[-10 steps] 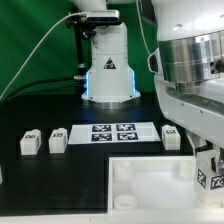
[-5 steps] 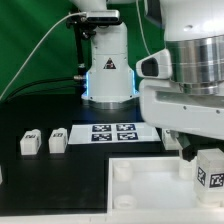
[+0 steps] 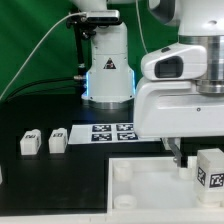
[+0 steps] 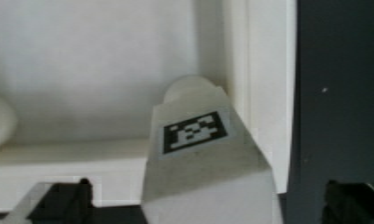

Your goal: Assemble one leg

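A loose leg [image 3: 28, 142] and a second loose leg [image 3: 58, 139] were seen at the exterior frame's left on the black surface [image 3: 80, 170]. The marker board [image 3: 112, 132] lay at centre and the white panel [image 3: 150, 192] below it. The leg [image 3: 210, 172] was seen at lower right, by the panel's right edge. In the wrist view the hand [image 4: 202, 200] was spread around it, with gaps left beside both fingers [image 4: 59, 198].

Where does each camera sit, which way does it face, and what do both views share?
Exterior view: off the arm, opposite the robot base, facing it across the black table; the arm's white link fills the exterior view's right.
Wrist view: on the wrist, looking along the end effector at the white panel; dark fingers show.
Shared: the tagged leg and the white panel.
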`<state>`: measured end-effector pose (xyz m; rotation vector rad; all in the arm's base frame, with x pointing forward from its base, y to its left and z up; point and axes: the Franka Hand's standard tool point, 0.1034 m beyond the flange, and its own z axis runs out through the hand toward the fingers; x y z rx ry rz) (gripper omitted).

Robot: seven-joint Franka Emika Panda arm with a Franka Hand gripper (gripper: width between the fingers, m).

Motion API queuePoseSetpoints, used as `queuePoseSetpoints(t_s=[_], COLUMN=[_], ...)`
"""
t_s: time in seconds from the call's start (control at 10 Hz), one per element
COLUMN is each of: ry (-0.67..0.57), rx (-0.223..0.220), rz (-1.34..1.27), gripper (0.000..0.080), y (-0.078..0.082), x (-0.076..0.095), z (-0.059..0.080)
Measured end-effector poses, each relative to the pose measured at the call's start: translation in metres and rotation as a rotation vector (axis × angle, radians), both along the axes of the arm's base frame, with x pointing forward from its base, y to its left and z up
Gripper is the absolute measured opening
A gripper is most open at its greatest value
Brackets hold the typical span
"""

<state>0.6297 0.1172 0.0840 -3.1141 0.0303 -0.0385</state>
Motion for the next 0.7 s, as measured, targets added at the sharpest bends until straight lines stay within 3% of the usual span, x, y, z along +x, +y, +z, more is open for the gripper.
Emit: queuePoseSetpoints(t_s=[0.1,0.2,0.3,0.4,0.5,0.6,0.7], ry=[-0.012,-0.011,-0.011,-0.011,-0.007,-0.004,-0.002], rx=[-0.013,-0.009,-0.009,-0.007,-0.003,0.001,0.003], rz=[0.178,0.166,0.166,0.143,0.030,-0.085,-0.162], gripper=[0.0648,0.0648,0.0522,0.0522,0.0387,0.0387,0.0291], y=[-0.0008,-0.0005,-0.0007,-0.0005,0.0000,0.0001,-0.0001], x=[0.0011,0.0011,0.0011,0.0010,0.0009,0.0009,0.0009], z=[0.0000,0.0000,0.0000,0.0000,0.0000,0.0000,0.0000])
